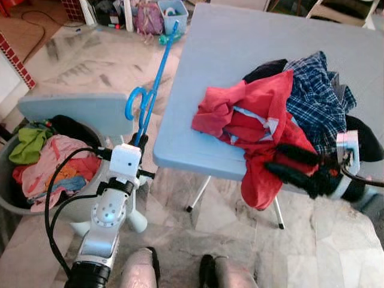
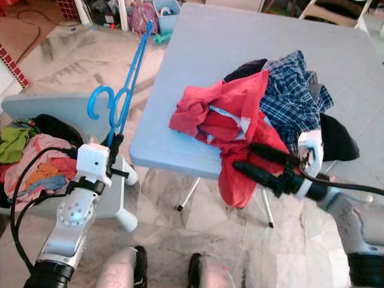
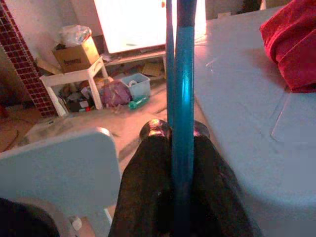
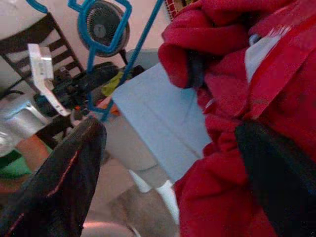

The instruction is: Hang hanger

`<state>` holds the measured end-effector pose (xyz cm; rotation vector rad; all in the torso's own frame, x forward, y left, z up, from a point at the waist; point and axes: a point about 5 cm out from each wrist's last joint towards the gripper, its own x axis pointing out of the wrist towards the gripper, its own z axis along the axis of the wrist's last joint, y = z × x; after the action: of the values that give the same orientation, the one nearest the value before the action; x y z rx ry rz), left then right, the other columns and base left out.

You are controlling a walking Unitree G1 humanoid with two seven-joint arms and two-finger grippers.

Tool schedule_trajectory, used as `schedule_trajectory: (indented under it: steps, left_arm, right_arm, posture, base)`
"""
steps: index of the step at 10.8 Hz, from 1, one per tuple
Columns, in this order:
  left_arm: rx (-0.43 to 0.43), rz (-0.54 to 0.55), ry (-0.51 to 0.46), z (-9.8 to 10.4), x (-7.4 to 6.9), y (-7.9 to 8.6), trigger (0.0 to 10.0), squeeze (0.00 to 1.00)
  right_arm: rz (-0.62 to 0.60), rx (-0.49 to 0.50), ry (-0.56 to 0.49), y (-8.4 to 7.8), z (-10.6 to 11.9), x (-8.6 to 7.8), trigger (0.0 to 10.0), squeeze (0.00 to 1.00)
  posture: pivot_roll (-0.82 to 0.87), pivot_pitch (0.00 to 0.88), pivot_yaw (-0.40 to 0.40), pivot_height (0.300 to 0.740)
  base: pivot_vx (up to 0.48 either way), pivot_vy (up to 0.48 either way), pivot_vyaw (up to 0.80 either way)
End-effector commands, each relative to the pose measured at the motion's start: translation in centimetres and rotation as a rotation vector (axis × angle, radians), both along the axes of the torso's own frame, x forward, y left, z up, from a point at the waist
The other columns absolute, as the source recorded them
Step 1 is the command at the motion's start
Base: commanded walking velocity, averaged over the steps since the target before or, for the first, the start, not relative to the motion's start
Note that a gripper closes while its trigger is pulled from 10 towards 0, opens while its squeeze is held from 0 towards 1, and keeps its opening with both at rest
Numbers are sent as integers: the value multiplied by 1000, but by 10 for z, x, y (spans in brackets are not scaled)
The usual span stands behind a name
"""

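The left gripper (image 1: 140, 139) is clamping its jaws on the blue hanger (image 1: 148, 90), long axis rising away beside the bench (image 1: 228, 54). The right gripper (image 2: 258, 162) is spreading its jaws wide around the red shirt (image 2: 231, 129).

The basket (image 1: 12, 198) is clipped at the left edge.

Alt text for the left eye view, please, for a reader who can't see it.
The left gripper holds a blue hanger upright beside a pale blue table piled with clothes. The right gripper is open at a red garment hanging over the table's edge; a laundry basket sits at left.
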<state>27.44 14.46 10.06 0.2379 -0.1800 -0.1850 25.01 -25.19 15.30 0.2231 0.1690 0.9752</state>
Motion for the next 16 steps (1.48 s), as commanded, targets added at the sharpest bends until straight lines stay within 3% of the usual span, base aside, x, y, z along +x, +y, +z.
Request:
schedule_trajectory:
  steps: [1,3,4,6,8,9,10,12,13,14,15,16]
  left_arm:
    - [-1,-17,12,-2,-2,-3,10000,0]
    - [2,-19,14,-1,-2,-3,10000,0]
    - [2,-16,14,-1,-2,-3,10000,0]
    - [-1,-18,20,-3,-4,-5,10000,0]
    - [-6,-26,18,-2,-2,-9,10000,0]
    - [-6,-23,16,-2,-2,-8,10000,0]
    - [-8,-16,15,-2,-1,-7,10000,0]
    - [-11,-14,14,-2,-1,-10,10000,0]
    - [-12,-13,11,-1,-1,-11,10000,0]
    - [-12,-11,8,-1,0,-11,10000,0]
    - [-9,-7,6,0,0,-9,10000,0]
    - [-2,-3,11,-1,0,-6,10000,0]
  right_arm:
    - [46,-37,20,3,-3,-4,10000,1000]
    - [3,-151,95,15,-32,9,10000,1000]
    - [-54,-166,104,14,-35,18,10000,1000]
    - [-142,-292,101,12,-42,34,10000,1000]
    - [-480,-491,8,3,-30,84,10000,824]
    - [-605,-492,-65,3,-13,101,10000,690]
    - [-755,-433,-122,4,13,120,10000,388]
    - [-1025,-346,-250,14,55,147,10000,0]
    - [-1087,-259,-326,29,76,155,10000,0]
    - [-1059,-206,-339,41,80,158,10000,0]
    - [-991,-207,-339,50,75,158,10000,0]
    - [-917,-252,-338,50,57,153,10000,0]
  posture:
    - [10,172,-36,740]
    - [20,174,-36,740]
    - [20,179,-36,740]
    - [11,185,-40,740]
    - [12,183,-42,740]
    - [14,183,-46,740]
    - [17,180,-50,740]
    - [23,175,-56,740]
    - [31,173,-58,740]
    - [35,172,-59,740]
    - [39,172,-62,740]
    - [44,172,-62,740]
  base:
    - [0,0,0]
    - [0,0,0]
    - [0,0,0]
    - [0,0,0]
    - [0,0,0]
    - [0,0,0]
    - [0,0,0]
    - [0,0,0]
    - [0,0,0]
    - [0,0,0]
    - [0,0,0]
    - [0,0,0]
